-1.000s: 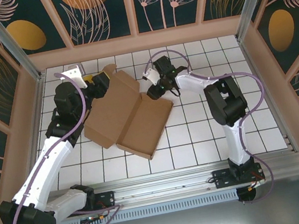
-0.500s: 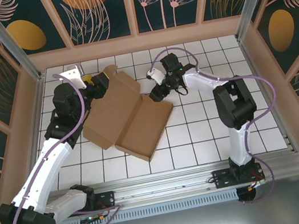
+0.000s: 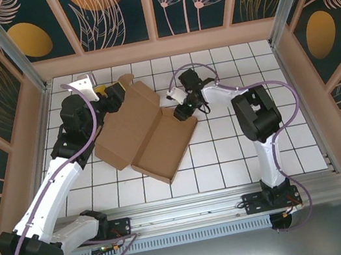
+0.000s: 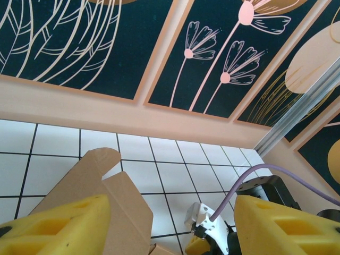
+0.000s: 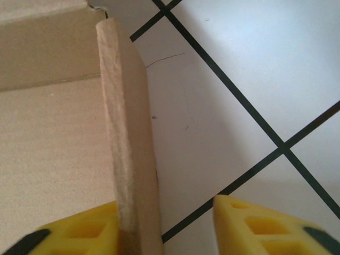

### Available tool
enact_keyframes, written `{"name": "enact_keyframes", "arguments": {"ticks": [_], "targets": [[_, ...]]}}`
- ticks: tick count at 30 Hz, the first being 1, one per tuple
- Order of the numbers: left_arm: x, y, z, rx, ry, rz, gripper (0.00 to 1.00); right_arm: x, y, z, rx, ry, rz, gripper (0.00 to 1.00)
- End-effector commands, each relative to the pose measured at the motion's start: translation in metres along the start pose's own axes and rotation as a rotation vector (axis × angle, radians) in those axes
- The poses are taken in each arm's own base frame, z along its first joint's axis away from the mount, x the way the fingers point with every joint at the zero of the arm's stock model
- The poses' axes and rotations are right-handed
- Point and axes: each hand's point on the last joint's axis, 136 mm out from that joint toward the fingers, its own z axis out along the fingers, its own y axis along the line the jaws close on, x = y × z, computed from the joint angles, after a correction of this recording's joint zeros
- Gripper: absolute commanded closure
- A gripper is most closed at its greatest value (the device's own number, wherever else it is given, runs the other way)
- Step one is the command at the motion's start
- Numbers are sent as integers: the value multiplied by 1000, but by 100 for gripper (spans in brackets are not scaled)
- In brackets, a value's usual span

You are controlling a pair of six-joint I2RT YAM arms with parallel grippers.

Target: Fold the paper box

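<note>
The cardboard box [image 3: 145,131] lies half-formed on the tiled surface [image 3: 235,156], a little toward 9 o'clock of its middle and turned corner-on to the arms. The right hand [image 3: 183,108] is at the box's 3 o'clock edge, closing. In its wrist view a raised side wall [image 5: 125,122] stands between the fingers, against one finger [image 5: 79,226], while the other finger [image 5: 255,223] stands apart with bare tile between. To do this fold well, I judge the right hand should close squarely on that wall, then swing it inward in one arc without dragging the sheet. The left hand [image 3: 110,93], at the box's 11 o'clock corner with fingers spread and nothing gripped, would best pin that corner down. The left hand does not touch the rounded flap [image 4: 101,159] below it. The wall's foot is cut off at the bottom of the right wrist view, and tabs and slots are too small to tell from above.
</note>
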Motion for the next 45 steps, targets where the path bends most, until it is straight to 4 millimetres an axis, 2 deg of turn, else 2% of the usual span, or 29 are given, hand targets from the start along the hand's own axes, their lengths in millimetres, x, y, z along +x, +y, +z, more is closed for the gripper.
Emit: {"name": "enact_keyframes", "arguments": {"ticks": [1, 3, 7, 12, 17, 21, 23, 26, 31, 33, 34, 36, 39, 41, 45], "targets": [[-10, -8, -6, 33, -48, 11, 37, 2, 0, 3, 37, 27, -19, 67], [-11, -8, -7, 33, -51, 11, 37, 3, -1, 4, 51, 30, -16, 77], [-10, -8, -8, 33, -52, 15, 37, 5, -4, 5, 106, 56, -40, 84], [-11, -8, -9, 32, -55, 15, 37, 3, -5, 2, 248, 80, -111, 87], [-11, -8, -10, 33, -56, 14, 37, 13, -16, 0, 415, 134, -144, 89], [-12, -8, -9, 34, -56, 11, 37, 23, -25, 0, 481, 165, -130, 91], [-12, -9, -9, 33, -57, 11, 37, 22, -22, -1, 462, 146, -111, 90], [-13, -6, -9, 20, -61, 11, 36, 23, -16, -7, 406, 107, -30, 78], [-12, -1, -6, -5, -63, 7, 35, 37, -13, -23, 328, 13, 223, 63], [-11, -1, -4, -5, -60, 1, 35, 37, 0, -26, 271, -33, 297, 58], [-10, 0, -3, -7, -57, -2, 35, 40, -6, -32, 252, -60, 350, 55], [-9, 1, 0, -11, -52, -8, 35, 35, 6, -39, 181, -114, 363, 49], [-7, 4, 2, -24, -53, -13, 34, 8, 8, -72, 131, -277, 353, 35], [-7, 8, 2, -44, -59, -13, 34, -16, 1, -102, 100, -421, 380, 25], [-12, 30, -9, -170, -96, -6, 32, -60, -13, -144, 5, -641, 366, 21]]}}
